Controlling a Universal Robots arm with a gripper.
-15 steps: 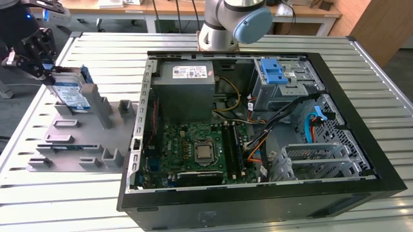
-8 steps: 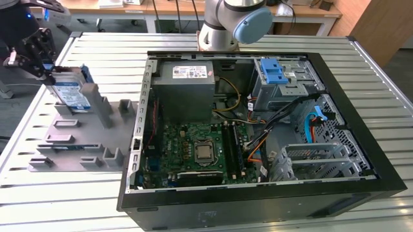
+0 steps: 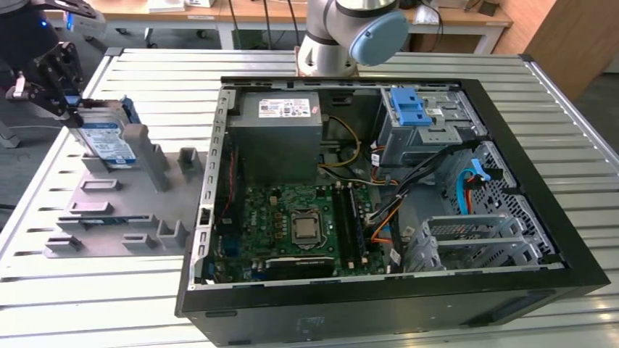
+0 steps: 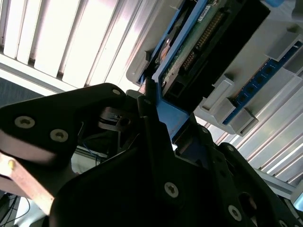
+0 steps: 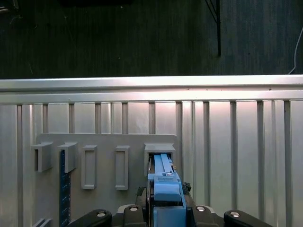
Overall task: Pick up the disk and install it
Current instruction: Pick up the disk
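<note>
At the exterior view's left, over a grey rack (image 3: 121, 206): gripper (image 3: 72, 116), closed on the top edge of the disk (image 3: 109, 141). Disk upright on edge, lower part seated in a rack slot, blue-and-white label showing. Not lifted clear; well apart from the case (image 3: 541, 246) and outside it.

In the second wrist view, gripper (image 4: 165, 118) with black fingers (image 4: 147, 106) pressed against the blue bracket (image 4: 173, 120) from both sides, no gap to be seen. Beyond the bracket, the green underside of the disk (image 4: 199, 42), running down into the rack (image 4: 279, 45). Beside it, a thin blue strip (image 4: 258, 87) in a neighbouring slot.

In the first wrist view, gripper (image 5: 163, 191) straddling the bracket, the narrow edge of the disk (image 5: 163, 163) entering a slot of the rack (image 5: 104, 142).

Rack flat on the slatted metal surface (image 3: 116, 304), just beside the case on the exterior view's left.

Inside the open case: a power supply (image 3: 275, 138) at the far side, a motherboard (image 3: 300, 225) nearer, and a grey cage (image 3: 435, 134) with a blue latch (image 3: 411, 109) in the far corner at the exterior view's right. Arm base (image 3: 343, 36) behind the case.
</note>
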